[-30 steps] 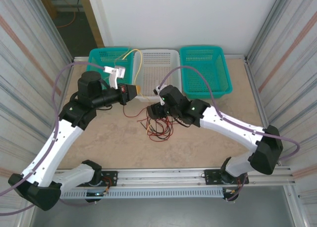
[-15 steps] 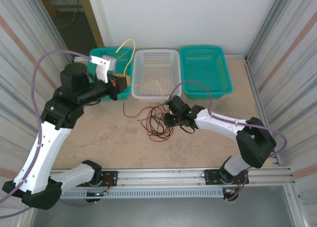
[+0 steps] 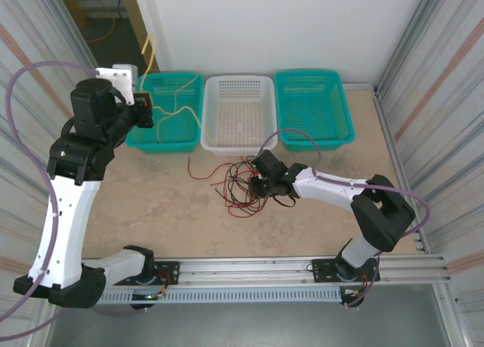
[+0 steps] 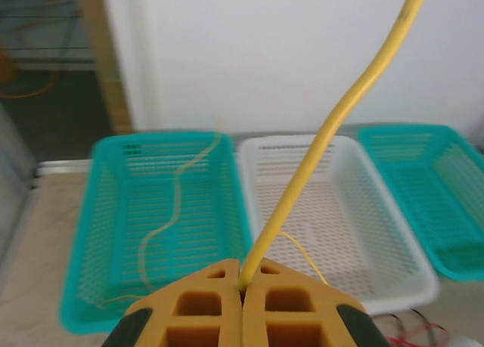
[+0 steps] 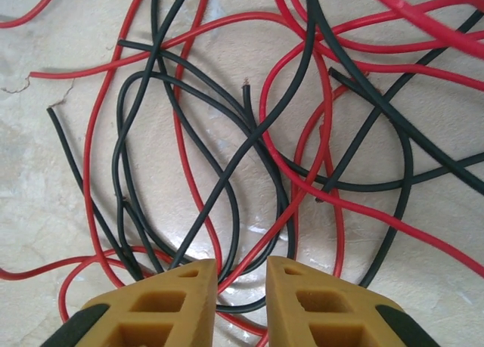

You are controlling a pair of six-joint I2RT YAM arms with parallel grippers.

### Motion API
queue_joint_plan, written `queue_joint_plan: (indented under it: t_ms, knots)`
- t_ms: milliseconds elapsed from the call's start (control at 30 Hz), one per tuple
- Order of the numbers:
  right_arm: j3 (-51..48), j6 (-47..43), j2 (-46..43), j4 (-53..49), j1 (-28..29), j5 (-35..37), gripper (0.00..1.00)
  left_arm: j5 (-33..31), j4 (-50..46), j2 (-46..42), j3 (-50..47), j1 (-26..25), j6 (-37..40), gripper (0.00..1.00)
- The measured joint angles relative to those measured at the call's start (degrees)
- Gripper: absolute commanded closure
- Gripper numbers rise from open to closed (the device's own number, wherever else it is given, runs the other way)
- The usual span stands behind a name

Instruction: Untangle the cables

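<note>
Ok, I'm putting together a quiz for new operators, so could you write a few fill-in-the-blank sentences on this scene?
1. The cable clamped in the left gripper is ____.
2. Part of it hangs over the left basket, whose colour is ____.
3. The middle basket is ____.
4. The right gripper is down on a tangle of black and ____ wires.

Missing words: yellow; teal; white; red.

top camera: high behind me, looking down
left wrist: faces white basket [image 4: 363,218], top too
right wrist: close over cables [image 5: 255,133]
</note>
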Motion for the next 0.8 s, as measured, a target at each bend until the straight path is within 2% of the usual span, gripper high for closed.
queue_joint_plan:
  t_ms: [200,400,600,800]
  knots:
    - [3.7,-0.1,-1.5,-1.9,2.2,-0.4,0.63,-5.9,5.1,3.2,-2.0,4.4,0.0,1.0]
    - [9.0,-0.4,-6.6,-3.1,3.2,-0.3,0.53,-6.4,7.8,16.8,1.6,9.7,-0.1,1.0]
    - [9.2,-0.5,-11.9,-4.7,3.2,0.9,0.51,-5.6,5.6,29.3,7.3,11.6,-0.3,1.0]
    - [9.2,-0.5,-13.8,-6.2,3.1,1.2,0.51,-5.4,0.8,39.1,18.8,11.6,-0.2,1.0]
